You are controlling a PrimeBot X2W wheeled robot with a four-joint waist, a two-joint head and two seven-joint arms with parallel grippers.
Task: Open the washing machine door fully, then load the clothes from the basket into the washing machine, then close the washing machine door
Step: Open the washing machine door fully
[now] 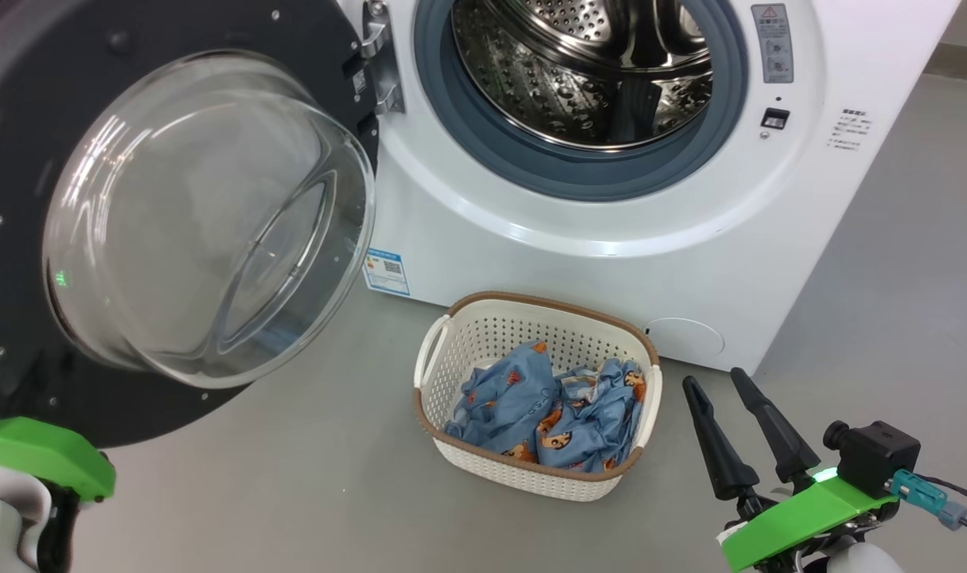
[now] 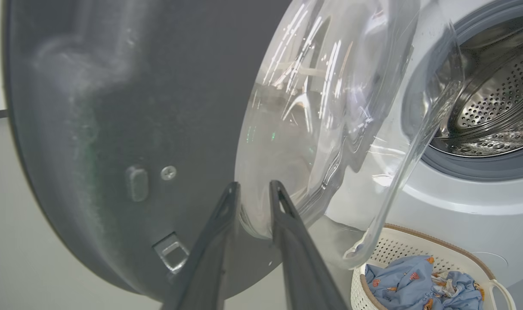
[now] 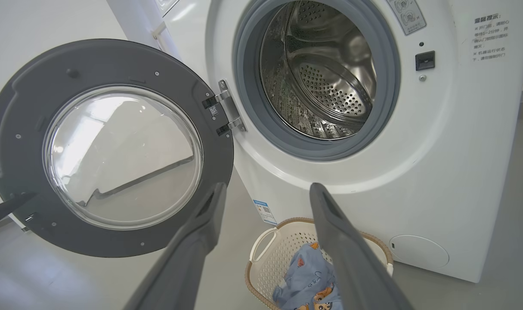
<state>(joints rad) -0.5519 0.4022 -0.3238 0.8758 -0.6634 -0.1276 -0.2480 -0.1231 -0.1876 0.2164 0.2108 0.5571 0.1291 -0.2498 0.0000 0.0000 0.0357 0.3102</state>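
Black-rimmed washing machine door (image 1: pixel 204 215) hung wide open at left. Clothes (image 1: pixel 543 406) lay heaped in the basket (image 1: pixel 491 326) before the washing machine (image 1: pixel 610 263). Left gripper (image 2: pixel 253 184), barely parted, held nothing, close against the door; right gripper (image 1: pixel 712 380) gaped wide, empty, right of the basket.

The floor (image 1: pixel 276 485) is smooth, pale grey and matte, with faint sheen near the machine. The white front-loading washing machine (image 1: pixel 610 270) stands directly on it. The cream perforated basket (image 1: pixel 499 330), with its brown braided rim, sits on the floor just before the machine's base; contact between them cannot be confirmed.
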